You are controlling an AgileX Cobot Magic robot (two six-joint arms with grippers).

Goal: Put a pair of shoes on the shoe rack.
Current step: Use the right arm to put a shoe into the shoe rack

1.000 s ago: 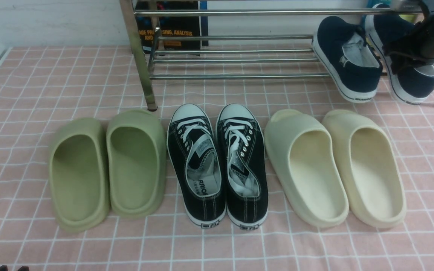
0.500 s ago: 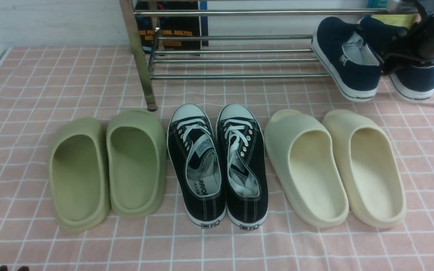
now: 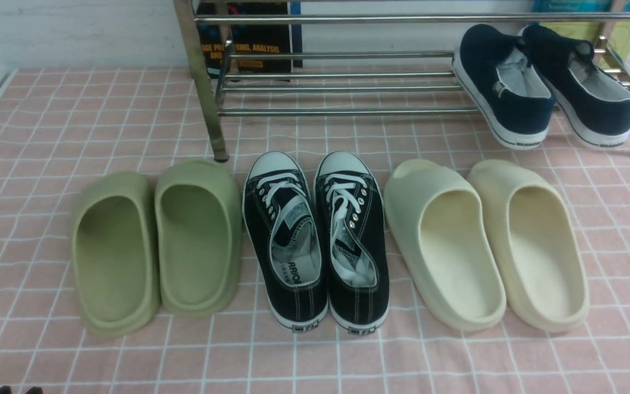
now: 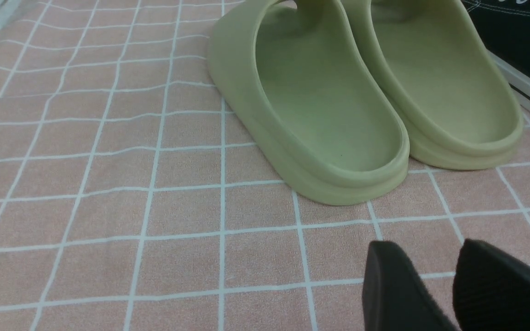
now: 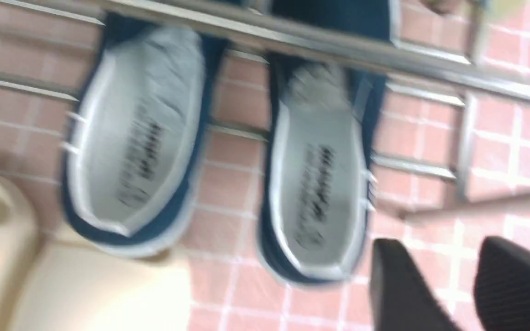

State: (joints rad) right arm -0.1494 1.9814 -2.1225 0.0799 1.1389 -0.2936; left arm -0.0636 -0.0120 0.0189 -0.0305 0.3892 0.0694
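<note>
**On the rack (image 3: 348,111), to the left of the open right hand (image 5: 440,259)**

Seen with both navy shoes (image 3: 517,87) side by side on the lower tubes, toes toward the wall (image 3: 96,33), heels jutting out past the front tube. Apart from the right hand, with bare jaws spread and only a small part in sight at the top right corner of the front view. Placed well to the left of that corner, at the rack's right end. Seen from the right wrist: grey linings, white rims, a strip of pink cloth (image 3: 271,361) between the heels, and one of the rack's upper tubes crossing over the fronts. Too hidden at the toes to tell whether touching there.

Far from the left hand (image 4: 426,262), likewise with jaws parted, above the cloth near the green slides (image 4: 334,92). Just peeking in at the bottom left corner of the front view.

Lined up on the cloth before the rack, from left to right: the green slides, then the laced black shoes (image 3: 356,262), then the cream slides (image 3: 544,246), nearest of the three pairs to the navy shoes. Stood up behind the rack at the left: a dark book (image 3: 255,33).
</note>
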